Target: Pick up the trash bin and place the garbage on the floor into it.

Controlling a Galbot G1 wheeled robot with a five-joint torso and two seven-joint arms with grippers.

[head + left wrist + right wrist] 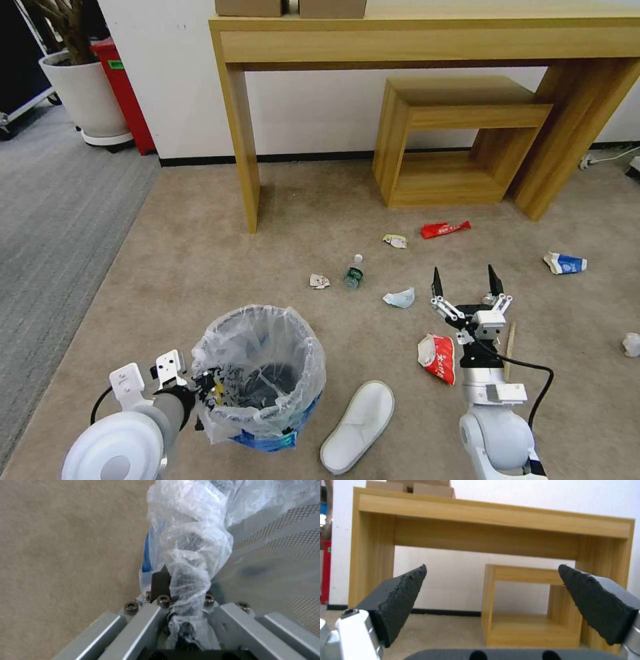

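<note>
Gripping trash bin (263, 373) rim at 9 o'clock: left gripper (203, 385), clamped | right gripper (467, 285): jaws wide, above red wrapper (438, 357) | white slipper (358, 425) on carpet (200, 267)

One trash bin (260, 373), one white slipper (358, 427), two red wrappers (439, 358) (445, 229), one small bottle (354, 272), one blue carton (565, 264), two claws (208, 385) (465, 283).
</note>
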